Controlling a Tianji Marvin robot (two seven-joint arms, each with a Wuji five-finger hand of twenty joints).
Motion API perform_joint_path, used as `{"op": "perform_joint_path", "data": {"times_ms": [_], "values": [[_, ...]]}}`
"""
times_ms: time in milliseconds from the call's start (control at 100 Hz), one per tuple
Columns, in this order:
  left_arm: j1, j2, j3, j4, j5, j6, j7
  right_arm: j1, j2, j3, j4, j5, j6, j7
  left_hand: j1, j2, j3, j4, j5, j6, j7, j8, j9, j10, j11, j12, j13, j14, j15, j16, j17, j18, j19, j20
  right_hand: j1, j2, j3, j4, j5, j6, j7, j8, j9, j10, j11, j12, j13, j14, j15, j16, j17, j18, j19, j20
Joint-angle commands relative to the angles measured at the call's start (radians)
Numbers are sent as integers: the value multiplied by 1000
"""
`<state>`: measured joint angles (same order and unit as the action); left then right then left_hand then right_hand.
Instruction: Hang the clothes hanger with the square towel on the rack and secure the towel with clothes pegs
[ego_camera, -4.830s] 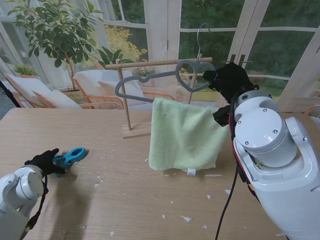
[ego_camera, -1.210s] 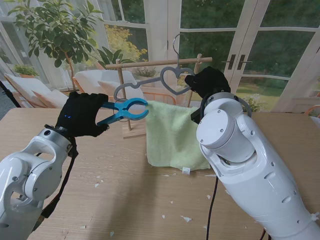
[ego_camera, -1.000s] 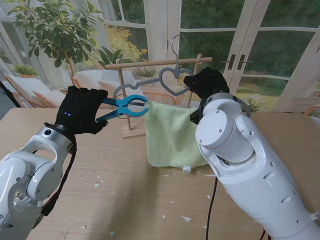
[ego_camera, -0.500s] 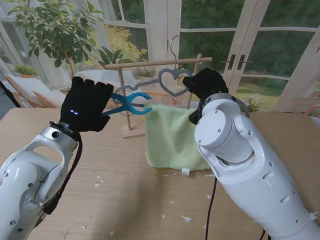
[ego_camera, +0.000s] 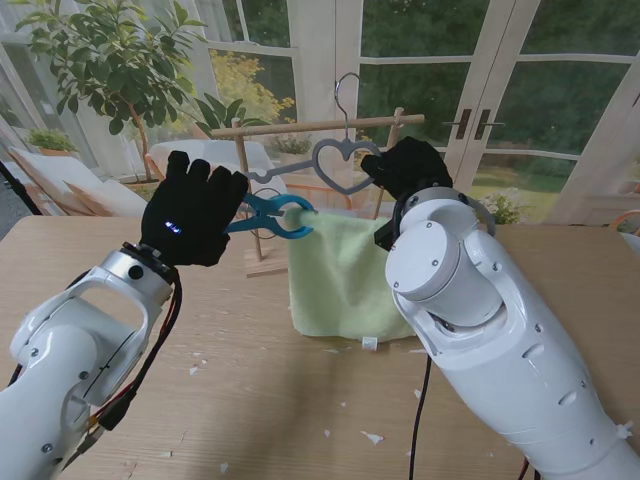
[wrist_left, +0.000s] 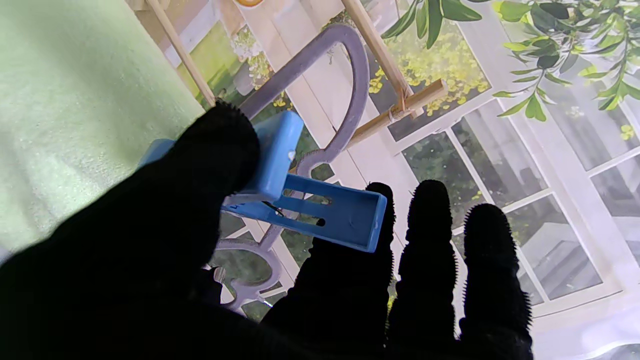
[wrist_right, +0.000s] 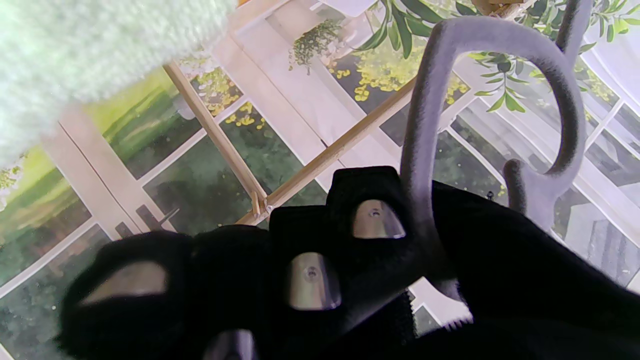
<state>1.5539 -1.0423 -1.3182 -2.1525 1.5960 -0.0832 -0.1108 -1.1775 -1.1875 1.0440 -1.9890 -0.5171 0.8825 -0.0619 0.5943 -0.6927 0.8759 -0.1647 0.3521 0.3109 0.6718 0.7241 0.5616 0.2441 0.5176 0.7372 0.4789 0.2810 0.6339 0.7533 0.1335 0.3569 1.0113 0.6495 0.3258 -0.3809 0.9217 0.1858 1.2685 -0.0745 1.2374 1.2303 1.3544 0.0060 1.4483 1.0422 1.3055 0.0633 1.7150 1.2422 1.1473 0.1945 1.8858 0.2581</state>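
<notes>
A grey hanger (ego_camera: 345, 165) with a heart-shaped middle carries the pale green towel (ego_camera: 340, 275). My right hand (ego_camera: 405, 165) is shut on the hanger's right shoulder (wrist_right: 475, 75), fingers (wrist_right: 310, 270) curled round it. The wire hook (ego_camera: 347, 90) rises higher than the wooden rack's bar (ego_camera: 300, 127); whether it rests on the bar I cannot tell. My left hand (ego_camera: 195, 210) is shut on a blue clothes peg (ego_camera: 272, 215), squeezing its handles (wrist_left: 305, 205). The peg's jaws stand apart at the towel's upper left corner.
The rack's post (ego_camera: 247, 190) and base (ego_camera: 265, 265) stand on the wooden table (ego_camera: 250, 380), behind the towel's left edge. Small white scraps (ego_camera: 372, 437) lie on the table nearer to me. Glass doors and plants fill the background.
My left hand has carried the peg up and to the right, to the towel's corner, and the peg's jaws have opened. The hanger has shifted slightly left and downward.
</notes>
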Motion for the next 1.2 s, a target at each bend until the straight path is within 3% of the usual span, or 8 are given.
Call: {"op": "perform_joint_path", "data": {"times_ms": [0, 570, 700, 830, 1030, 1190], "values": [[-14, 0, 10, 5, 2, 4, -21, -2, -10, -4, -4, 3, -5, 11, 166, 107, 140, 34, 94, -77, 160, 59, 125, -85, 103, 63, 16, 5, -9, 2, 4, 16, 23, 17, 29, 55, 32, 51, 63, 46, 26, 27, 93, 58, 119, 8, 3, -90, 143, 63, 105, -293, 208, 1058], [-99, 6, 81, 75, 45, -4, -77, 2, -12, -19, 2, 9, -8, 11, 144, 123, 138, 43, 82, -89, 144, 57, 109, -101, 92, 65, 12, -13, -25, -1, 8, 8, 21, 18, 27, 56, 32, 51, 64, 45, 27, 26, 93, 54, 118, 8, 3, -90, 143, 64, 105, -294, 208, 1059], [-113, 6, 96, 77, 51, -11, -92, 1, -12, -21, 3, 11, -9, 11, 109, 152, 139, 83, 72, -90, 122, 45, 81, -109, 101, -3, 3, -21, -42, -10, 3, 4, 7, 15, 27, 56, 32, 51, 64, 45, 27, 26, 93, 54, 118, 8, 3, -91, 143, 64, 105, -294, 208, 1059], [-119, 7, 104, 77, 55, -15, -107, 1, -13, -20, 4, 14, -11, 10, 100, 160, 135, 94, 59, -89, 97, 28, 57, -109, 92, -54, -12, -27, -61, -21, -5, -1, -3, 13, 27, 56, 32, 51, 64, 44, 27, 27, 93, 53, 118, 8, 3, -91, 143, 64, 105, -294, 208, 1059], [-111, 7, 99, 60, 53, -30, -135, 0, -13, -17, 4, 17, -11, 9, 29, 142, 71, 80, 3, -82, -88, -111, -41, -118, -49, -200, -95, -49, -172, -100, -45, -4, -63, -1, 28, 56, 32, 51, 64, 45, 27, 26, 93, 53, 118, 8, 3, -91, 143, 64, 105, -294, 208, 1059], [-108, 6, 93, 56, 36, -35, -146, -4, -14, -12, 3, 22, -11, 6, -54, 139, 4, 63, -64, -83, -293, -274, -152, -111, -171, -324, -199, -39, -272, -168, -92, 13, -119, -4, 28, 57, 32, 51, 63, 44, 27, 26, 93, 53, 118, 8, 3, -89, 143, 64, 105, -294, 208, 1059]]}}
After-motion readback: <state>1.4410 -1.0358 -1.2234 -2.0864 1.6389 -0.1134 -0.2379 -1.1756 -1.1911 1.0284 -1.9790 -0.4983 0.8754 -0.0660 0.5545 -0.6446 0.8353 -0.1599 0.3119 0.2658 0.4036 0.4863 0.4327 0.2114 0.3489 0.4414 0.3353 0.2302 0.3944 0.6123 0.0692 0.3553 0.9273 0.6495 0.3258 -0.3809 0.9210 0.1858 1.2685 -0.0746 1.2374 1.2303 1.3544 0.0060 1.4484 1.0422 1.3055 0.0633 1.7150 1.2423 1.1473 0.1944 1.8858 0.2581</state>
